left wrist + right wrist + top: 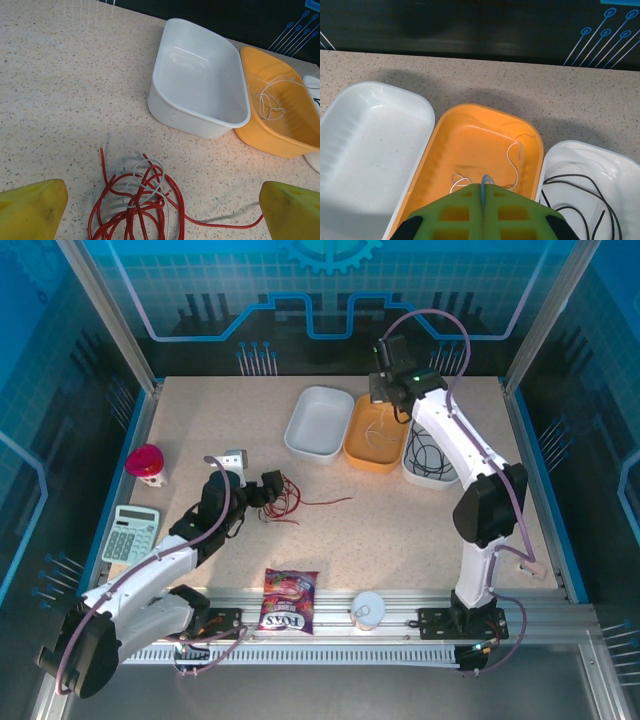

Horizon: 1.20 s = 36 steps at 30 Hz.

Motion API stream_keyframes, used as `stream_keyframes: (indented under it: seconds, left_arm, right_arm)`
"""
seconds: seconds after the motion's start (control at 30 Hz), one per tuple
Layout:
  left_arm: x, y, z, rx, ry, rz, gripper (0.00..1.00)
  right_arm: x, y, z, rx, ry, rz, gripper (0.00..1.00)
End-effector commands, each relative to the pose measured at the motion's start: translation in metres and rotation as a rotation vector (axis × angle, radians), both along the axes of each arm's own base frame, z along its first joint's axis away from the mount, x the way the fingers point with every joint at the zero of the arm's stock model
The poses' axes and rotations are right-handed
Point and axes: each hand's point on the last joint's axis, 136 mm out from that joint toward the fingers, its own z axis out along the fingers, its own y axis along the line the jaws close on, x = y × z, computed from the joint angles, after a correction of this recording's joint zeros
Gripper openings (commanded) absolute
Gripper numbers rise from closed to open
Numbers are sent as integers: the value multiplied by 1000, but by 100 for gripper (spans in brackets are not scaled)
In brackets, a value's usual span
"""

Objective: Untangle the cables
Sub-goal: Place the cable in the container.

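**Ana:** What is on the table (400, 530), starting from its left edge?

**Ben:** A pink cup (146, 462) and a calculator (131, 533) sit by the left edge. Just right of them, the left gripper (258, 492) hangs low with its yellow fingers (32, 207) spread wide and nothing in them. Between and just ahead of those fingers lies the red cable (131, 207), a loose heap of loops near the middle of the table. One long tail runs out of it to the right. A thin grey strand (146, 172) is threaded through the top of the heap.

**Ana:** And further right?

**Ben:** Three trays stand in a row toward the far edge. The first is a bare white tray (200, 122). Next is an orange tray (475, 145) holding a whitish cable (511, 159). The last is another white tray (555, 155) holding a coiled black cable (570, 175). The right gripper (484, 200) hovers over the far end of the orange tray with its green fingers pressed together. They pinch a strand.

**Ana:** How will the red heap handle?

**Ben:** I would judge it very light, limp and springy. Its loops will likely drag each other along, and the grey strand may ride up with them. The free tail at the right looks like the cleanest place to pinch. A single outer loop at the top would also do, but not the dense centre.
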Motion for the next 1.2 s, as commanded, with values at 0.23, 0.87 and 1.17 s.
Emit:
stream_keyframes:
  seconds: [0.23,0.87,1.17]
  left_arm:
    - [-2,-1,-1,-21,7,-10,99]
    - [-1,-10,-13,-35,52,-50,99]
    - [-1,-10,-20,-35,71,-42,99]
  right_arm:
    - [34,0,-16,116,7,-25,0]
    - [35,1,-149,185,350,-39,8]
    - [25,-7,-170,133,424,-59,15]
